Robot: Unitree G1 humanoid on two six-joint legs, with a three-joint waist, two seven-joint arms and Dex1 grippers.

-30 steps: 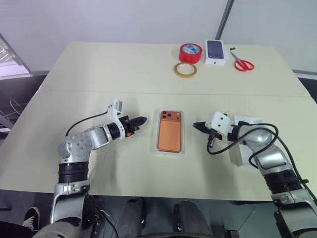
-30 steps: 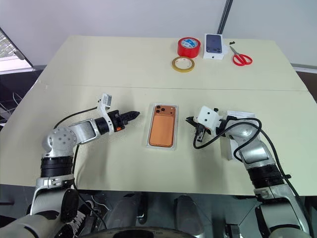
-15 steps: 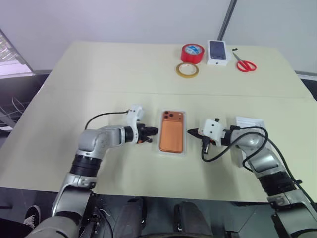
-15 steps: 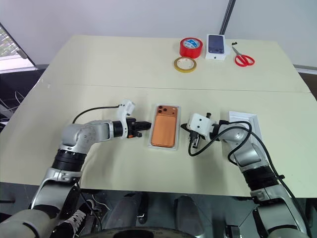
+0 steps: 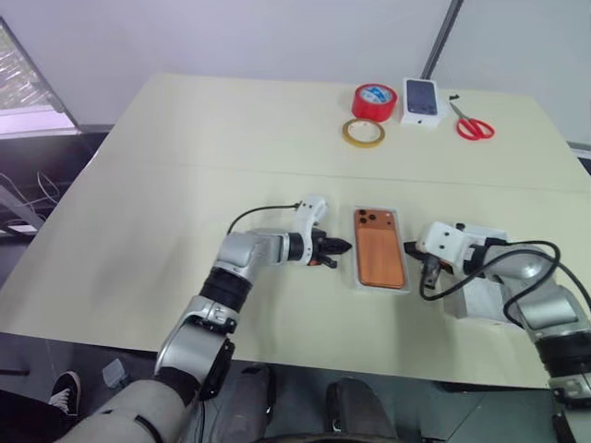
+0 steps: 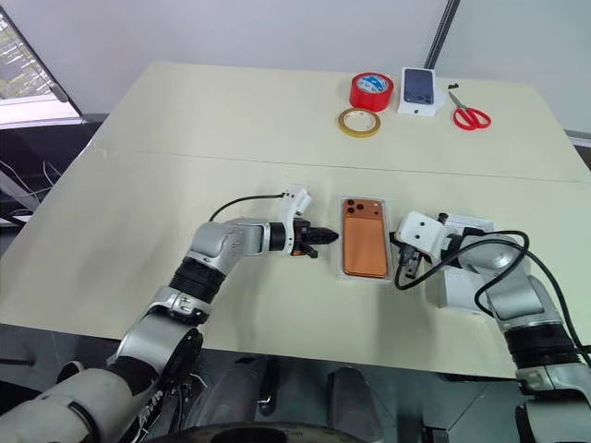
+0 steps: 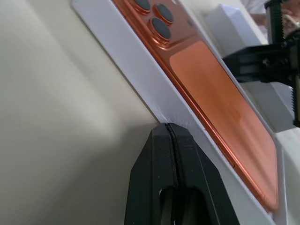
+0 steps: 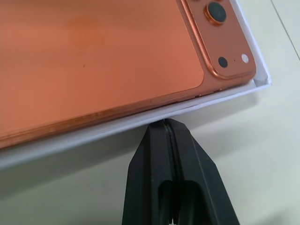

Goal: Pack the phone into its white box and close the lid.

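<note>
Item 1. Left gripper (image 5: 340,248): fingers pressed fully together, nothing between them. Tip points toward the left long wall of the white box (image 5: 354,268), at or just short of touching it, about midway along that side.

Item 2. White box: shallow tray lying flat on the table (image 5: 185,175), directly between the two grippers. Its long axis runs away from the robot, crosswise to both grippers' pointing lines.

Item 3. Phone (image 5: 379,257): orange, back face up, already seated inside the tray; camera cluster at the far end. It lies just beyond the tray wall from either fingertip.

Item 4. Right gripper (image 5: 411,252): fingers likewise closed tight and empty. Tip faces the tray's right long wall, at or nearly touching it, closer to the camera end of the phone.

Item 5. Lid (image 5: 476,297): white shell on the table behind and beneath the right forearm, well to the outside of that gripper, partly covered by the arm and its cable.

Assessment: packing looks done; lidding is not yet done. The lid lies on the right gripper's outer side, so the right arm is much the nearer. The left gripper is placed to steady the tray.
</note>
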